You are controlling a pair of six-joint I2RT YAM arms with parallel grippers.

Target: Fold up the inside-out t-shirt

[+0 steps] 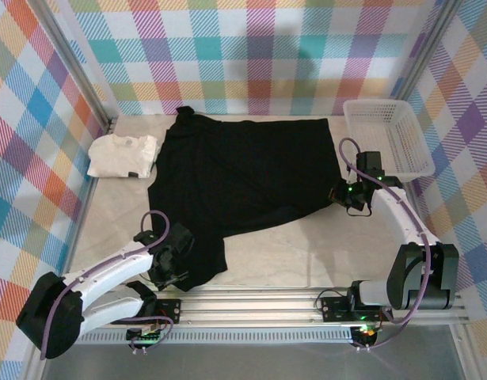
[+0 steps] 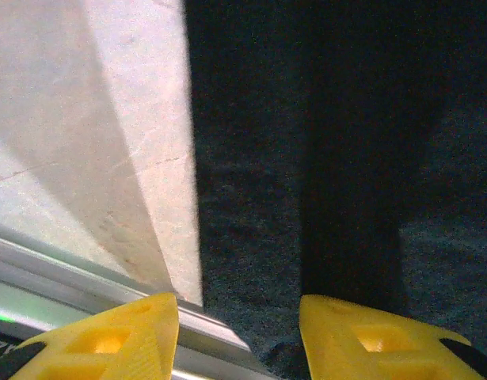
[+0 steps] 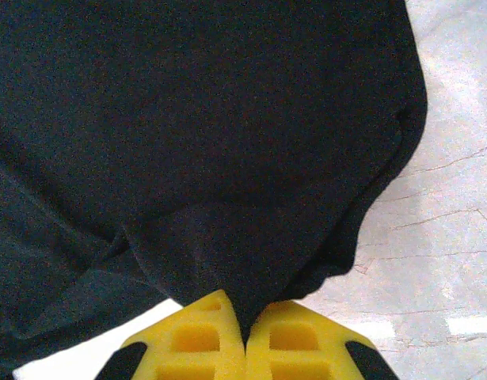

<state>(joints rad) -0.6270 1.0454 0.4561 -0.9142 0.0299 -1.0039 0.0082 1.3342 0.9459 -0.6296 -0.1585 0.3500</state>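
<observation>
- Top: the shirt (image 1: 243,170) is spread out, its near-right corner held up off the surface (image 1: 306,253), long axis left to right. My left jaws are at its near-left corner, my right jaws at its right edge.
- Left wrist: jaws spread, straddling the shirt's side edge.
- Right wrist: jaws pressed together, pinching a shirt fold.

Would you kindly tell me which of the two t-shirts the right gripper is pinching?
The large black t-shirt: the right gripper is shut on its edge. The small white t-shirt lies folded at the far left, untouched.
</observation>
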